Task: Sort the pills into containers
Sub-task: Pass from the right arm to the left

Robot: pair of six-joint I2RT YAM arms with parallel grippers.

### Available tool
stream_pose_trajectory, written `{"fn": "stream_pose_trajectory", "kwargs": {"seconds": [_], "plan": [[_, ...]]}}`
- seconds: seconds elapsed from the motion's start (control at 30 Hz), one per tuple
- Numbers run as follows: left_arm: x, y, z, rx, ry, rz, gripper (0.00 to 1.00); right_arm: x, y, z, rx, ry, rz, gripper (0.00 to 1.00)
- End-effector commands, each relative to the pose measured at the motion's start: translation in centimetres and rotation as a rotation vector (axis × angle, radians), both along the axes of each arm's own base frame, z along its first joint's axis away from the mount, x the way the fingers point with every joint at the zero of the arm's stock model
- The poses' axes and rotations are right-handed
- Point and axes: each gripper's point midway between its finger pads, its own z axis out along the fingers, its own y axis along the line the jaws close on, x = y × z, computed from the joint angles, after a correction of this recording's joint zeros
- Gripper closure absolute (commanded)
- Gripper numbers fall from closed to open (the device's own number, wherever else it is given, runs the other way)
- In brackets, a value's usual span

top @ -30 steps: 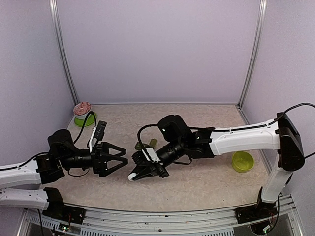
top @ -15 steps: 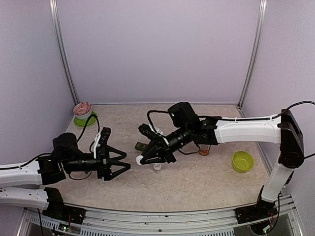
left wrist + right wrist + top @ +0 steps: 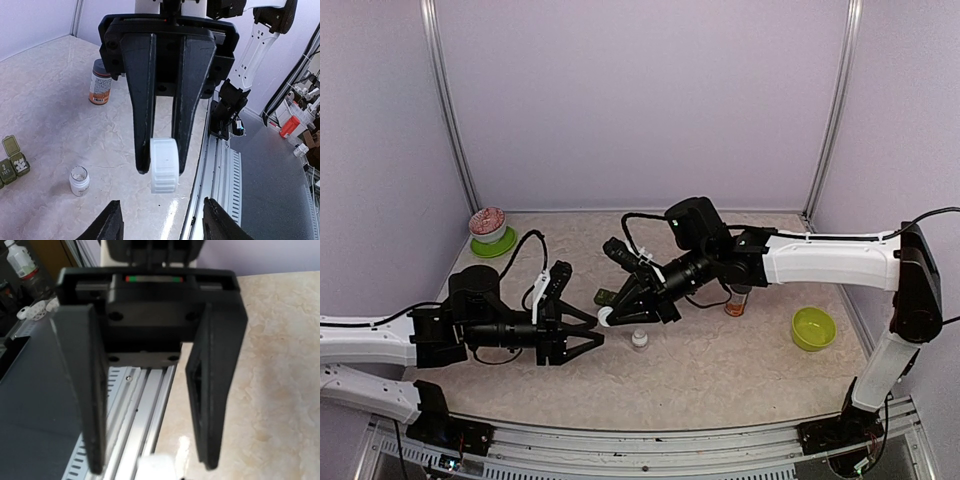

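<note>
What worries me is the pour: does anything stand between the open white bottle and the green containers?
Nothing visible: bare table lies between bottle and containers. The right gripper, jaws shut on a white cap, hangs higher up.

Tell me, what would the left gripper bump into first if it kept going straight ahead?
Probably the white cap pinched by the right gripper. In the left wrist view it sits dead ahead, lined up between the open fingers of the left gripper; how near is hard to judge.

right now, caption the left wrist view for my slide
Right gripper holds a white cap in front of the open left gripper, with a small white bottle standing on the table.
</note>
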Motion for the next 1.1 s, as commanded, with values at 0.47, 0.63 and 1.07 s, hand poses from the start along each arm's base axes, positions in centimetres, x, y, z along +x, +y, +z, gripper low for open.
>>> {"fn": "stream_pose_trajectory", "kwargs": {"seconds": [0.47,0.63,1.07], "plan": [[1.1,-1.3,2.5,-0.016,-0.081,0.0,0.62,-0.1,-0.4,0.5,-0.013,0.027,0.0,0.87],[1.3,-1.2,2.2,-0.006,-0.078,0.009,0.69,-0.1,-0.3,0.3,-0.019,0.032,0.0,0.88],[1.8,-1.1,1.9,0.001,-0.065,0.03,0.94,0.0,-0.2,-0.1,-0.031,0.04,0.003,0.87]]}}
